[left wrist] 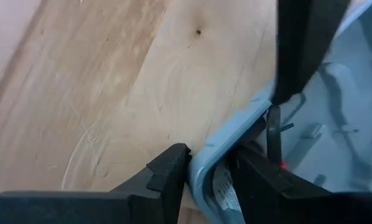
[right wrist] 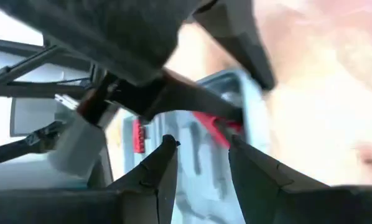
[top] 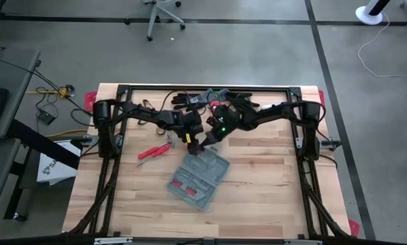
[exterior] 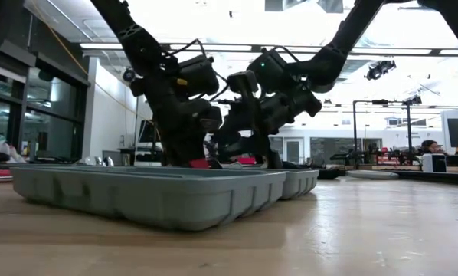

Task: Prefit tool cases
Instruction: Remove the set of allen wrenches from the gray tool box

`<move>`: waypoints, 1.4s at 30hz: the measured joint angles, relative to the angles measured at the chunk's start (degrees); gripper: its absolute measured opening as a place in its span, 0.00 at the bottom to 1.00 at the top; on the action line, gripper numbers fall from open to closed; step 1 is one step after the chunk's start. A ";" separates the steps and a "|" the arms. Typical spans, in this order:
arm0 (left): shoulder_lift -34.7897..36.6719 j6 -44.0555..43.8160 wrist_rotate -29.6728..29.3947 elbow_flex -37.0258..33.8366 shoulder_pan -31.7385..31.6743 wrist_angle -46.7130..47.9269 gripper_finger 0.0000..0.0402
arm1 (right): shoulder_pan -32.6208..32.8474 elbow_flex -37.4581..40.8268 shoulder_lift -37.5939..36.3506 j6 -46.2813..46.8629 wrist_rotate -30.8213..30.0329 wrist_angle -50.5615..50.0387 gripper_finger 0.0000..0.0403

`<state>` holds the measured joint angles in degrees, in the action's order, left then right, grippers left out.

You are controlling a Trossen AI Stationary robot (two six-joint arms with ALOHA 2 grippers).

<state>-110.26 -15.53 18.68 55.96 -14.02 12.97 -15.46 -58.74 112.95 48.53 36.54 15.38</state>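
Left gripper (left wrist: 206,177) clenched on rim of open grey-blue plastic tool case (top: 198,178); right gripper (right wrist: 198,163) over case, jaw state unclear.

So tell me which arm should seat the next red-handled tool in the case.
Probably the right. The left gripper straddles the rim of the tool case, apparently steadying it, so it looks committed. The right gripper hangs over the case's far end near a red-handled tool, its fingers apart around nothing.
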 joint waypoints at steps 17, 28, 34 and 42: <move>-0.78 -0.22 17.11 -0.28 -3.76 -3.33 0.30 | -0.83 0.05 0.00 -6.60 0.84 -7.04 0.33; -0.79 -0.28 22.18 -0.31 -3.65 -4.20 0.36 | -0.88 0.09 0.00 -8.22 0.83 -7.83 0.33; -0.79 -0.37 22.16 -0.26 -3.24 -4.33 0.38 | 1.13 0.11 -0.22 -13.07 1.41 -11.28 0.33; -0.79 -0.42 21.41 -0.20 -2.84 -4.39 0.38 | 5.62 0.20 -4.24 -16.59 -4.86 -19.22 0.33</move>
<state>-111.04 -15.94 40.10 55.77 -16.86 8.58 -9.84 -58.54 108.70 31.94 31.68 -3.84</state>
